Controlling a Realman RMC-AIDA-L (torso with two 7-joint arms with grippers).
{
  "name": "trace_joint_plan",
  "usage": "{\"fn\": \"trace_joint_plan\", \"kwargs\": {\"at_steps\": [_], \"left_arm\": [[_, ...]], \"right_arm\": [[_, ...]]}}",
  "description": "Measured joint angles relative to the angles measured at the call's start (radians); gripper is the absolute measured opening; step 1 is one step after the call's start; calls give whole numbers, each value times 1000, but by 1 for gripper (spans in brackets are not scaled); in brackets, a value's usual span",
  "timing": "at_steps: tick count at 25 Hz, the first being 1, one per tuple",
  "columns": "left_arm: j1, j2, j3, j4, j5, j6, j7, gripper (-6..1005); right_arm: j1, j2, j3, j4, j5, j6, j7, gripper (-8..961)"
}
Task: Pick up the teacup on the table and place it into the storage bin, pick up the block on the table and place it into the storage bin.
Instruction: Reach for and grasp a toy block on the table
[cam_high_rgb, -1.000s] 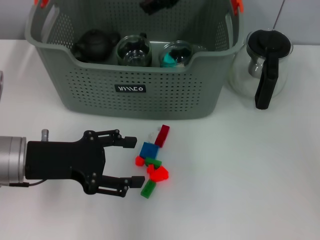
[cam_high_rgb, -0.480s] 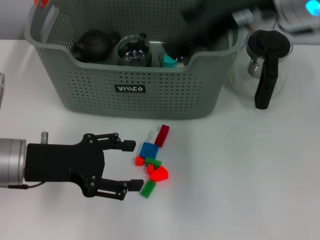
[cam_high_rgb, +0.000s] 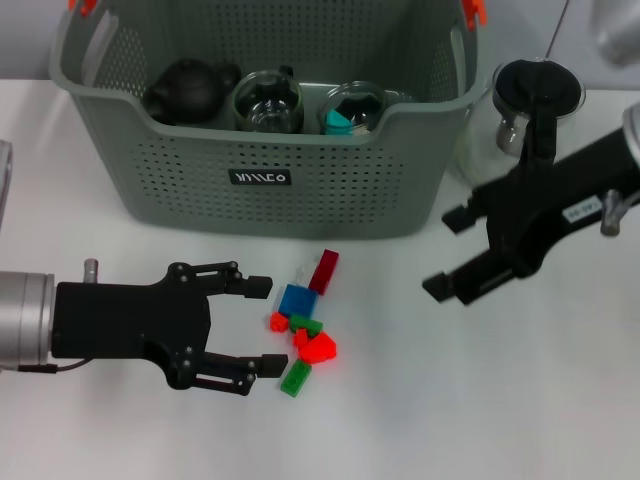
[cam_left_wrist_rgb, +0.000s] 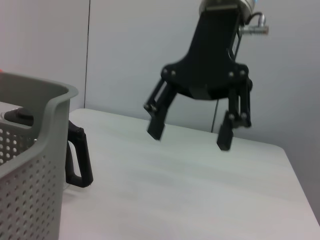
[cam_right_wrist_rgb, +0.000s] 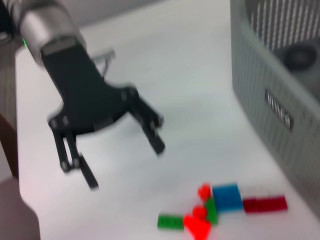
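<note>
Left gripper (cam_high_rgb: 264, 327), black two-finger type, jaws spread wide, nothing held; it sits low over the white table (cam_high_rgb: 520, 400) nr the front-left edge, fingertips just beside the block pile. Right gripper (cam_high_rgb: 450, 250), also black, jaws apart & empty, hangs above the table twd the right edge, in front of the clear glass pot w/ black handle (cam_high_rgb: 528, 135). Small coloured plastic blocks (cam_high_rgb: 305, 330) (blue, dark red, green, bright red) lie clustered mid-table, just in front of the large grey-green perforated plastic storage bin (cam_high_rgb: 265, 180) at the back edge. Inside the bin: dark teapot (cam_high_rgb: 188, 90), two glass cups (cam_high_rgb: 268, 102) — teacup part looks done, judged from that. Step in hand, by judgement: block pick w/ right gripper. To do it well: pick one outlying piece, e.g. the green block (cam_high_rgb: 296, 378) nearest the left gripper's lower finger, centre jaws on it so neighbours aren't swept, close squarely on flat faces, lift clear before crossing the bin rim.
</note>
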Motion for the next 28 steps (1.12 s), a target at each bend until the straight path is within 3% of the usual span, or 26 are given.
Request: {"fn": "trace_joint_plan", "kwargs": {"at_steps": [4,18,28], "left_arm": [[0,1,0,0,1,-2,0,874],[-2,1,4,5,19,-2,4,874],[-4,4,1,7,19,-2,6,874]], "right_arm": [[12,13,-30,37,-57,6,-8,927],[115,17,-136,346,-45,186,-63,927],[167,16,-195,476,-44,333,-62,928]]}}
